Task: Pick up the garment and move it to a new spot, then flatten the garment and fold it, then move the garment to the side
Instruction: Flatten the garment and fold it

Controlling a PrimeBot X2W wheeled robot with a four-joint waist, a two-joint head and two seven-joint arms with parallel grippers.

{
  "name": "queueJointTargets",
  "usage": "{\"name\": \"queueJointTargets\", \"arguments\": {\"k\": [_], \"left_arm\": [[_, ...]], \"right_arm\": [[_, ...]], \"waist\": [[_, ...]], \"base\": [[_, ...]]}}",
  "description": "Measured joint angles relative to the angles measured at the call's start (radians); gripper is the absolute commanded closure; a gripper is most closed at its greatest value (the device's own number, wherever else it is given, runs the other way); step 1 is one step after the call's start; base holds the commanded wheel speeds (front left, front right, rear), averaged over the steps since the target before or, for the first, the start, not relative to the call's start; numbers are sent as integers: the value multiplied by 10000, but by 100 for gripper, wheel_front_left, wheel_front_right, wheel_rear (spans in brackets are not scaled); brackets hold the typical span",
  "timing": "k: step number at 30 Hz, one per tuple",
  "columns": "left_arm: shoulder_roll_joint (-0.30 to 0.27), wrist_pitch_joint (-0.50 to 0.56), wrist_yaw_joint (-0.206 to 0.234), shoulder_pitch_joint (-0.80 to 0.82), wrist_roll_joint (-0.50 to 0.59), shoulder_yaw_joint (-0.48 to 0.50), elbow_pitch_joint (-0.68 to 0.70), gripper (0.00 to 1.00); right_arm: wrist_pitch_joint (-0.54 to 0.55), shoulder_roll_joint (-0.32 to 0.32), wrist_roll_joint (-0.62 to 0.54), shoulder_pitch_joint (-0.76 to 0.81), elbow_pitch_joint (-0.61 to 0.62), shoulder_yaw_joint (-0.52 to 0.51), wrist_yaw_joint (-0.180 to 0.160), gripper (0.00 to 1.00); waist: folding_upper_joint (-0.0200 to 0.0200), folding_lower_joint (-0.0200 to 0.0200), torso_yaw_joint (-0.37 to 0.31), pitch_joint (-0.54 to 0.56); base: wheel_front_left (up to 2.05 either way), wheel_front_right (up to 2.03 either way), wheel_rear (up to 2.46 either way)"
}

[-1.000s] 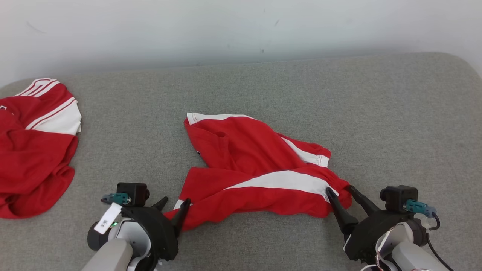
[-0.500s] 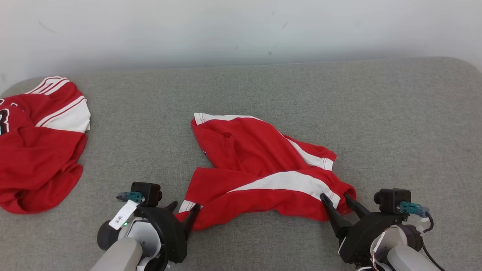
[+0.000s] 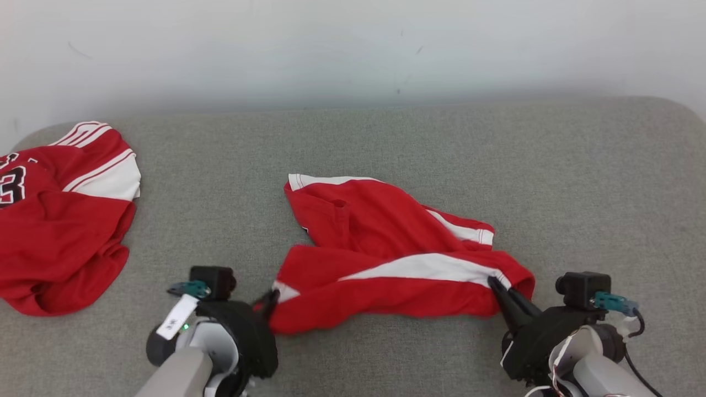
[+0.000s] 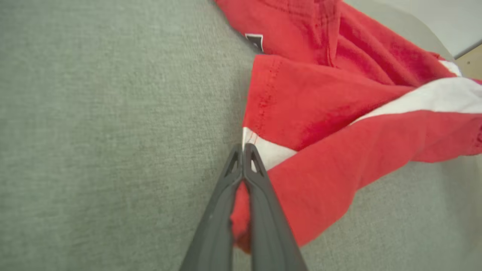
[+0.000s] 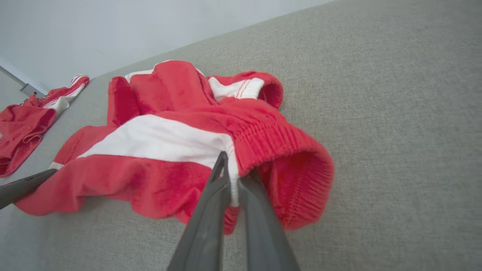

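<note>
- Grey woven cloth covers the counter (image 3: 551, 176), rounded at its far corners, with a plain pale wall (image 3: 331, 49) behind it in the head view.
- Two red pieces of clothing lie on it. One garment (image 3: 386, 242), crumpled red shorts with broad white stripes, sits at the counter's middle. One red-and-white jersey (image 3: 60, 237) with a dark number lies well to the garment's left, apart from it.
- Two pincers show. The left pincer (image 3: 269, 302) meets the garment's near left corner and the right pincer (image 3: 504, 289) its near right end.
- Left wrist view: the left pincer (image 4: 243, 148) has its two long dark fingers pressed together, with red cloth of the garment (image 4: 339, 113) pinched between them and a white corner patch at their tips.
- This close view adds a stitched hem (image 4: 263, 94) and a small black label (image 4: 255, 39) on the soft, napped fabric, with the counter (image 4: 94, 131) showing a fine weave beside the garment.
- Right wrist view: the right pincer (image 5: 235, 169) is clamped on the garment (image 5: 158, 139) where a white stripe meets the ribbed elastic waistband (image 5: 278, 139), which curls open just beside the fingers.
- Past the garment's far end lies the jersey (image 5: 26, 124), and one finger of the left pincer (image 5: 22, 188) touches the garment's opposite corner.
</note>
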State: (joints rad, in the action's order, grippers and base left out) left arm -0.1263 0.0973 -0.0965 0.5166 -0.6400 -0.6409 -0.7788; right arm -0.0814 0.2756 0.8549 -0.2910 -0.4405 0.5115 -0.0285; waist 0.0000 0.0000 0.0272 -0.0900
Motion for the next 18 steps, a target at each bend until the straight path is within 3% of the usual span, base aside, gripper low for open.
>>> {"name": "queueJointTargets", "arguments": {"k": [4,9,16,18], "left_arm": [[-42,-821,186,23,10,362,616,100],[-42,-936,140,40,-71,454,920,100],[-244,211,-196,36,-742,259,828,100],[-316,828,-278,129,-1411,481,779,100]], "right_arm": [[-232,186,-44,-100,341,-184,119,100],[52,495,-146,-546,543,-42,389,100],[1831,663,221,-1500,349,539,1068,100],[2671,690,376,-2117,157,800,1170,100]], "waist": [[0,-1,-1,126],[0,0,16,205],[0,0,39,-43],[0,0,28,-204]], "base": [[0,0,0],[0,0,0],[0,0,0],[0,0,0]]}}
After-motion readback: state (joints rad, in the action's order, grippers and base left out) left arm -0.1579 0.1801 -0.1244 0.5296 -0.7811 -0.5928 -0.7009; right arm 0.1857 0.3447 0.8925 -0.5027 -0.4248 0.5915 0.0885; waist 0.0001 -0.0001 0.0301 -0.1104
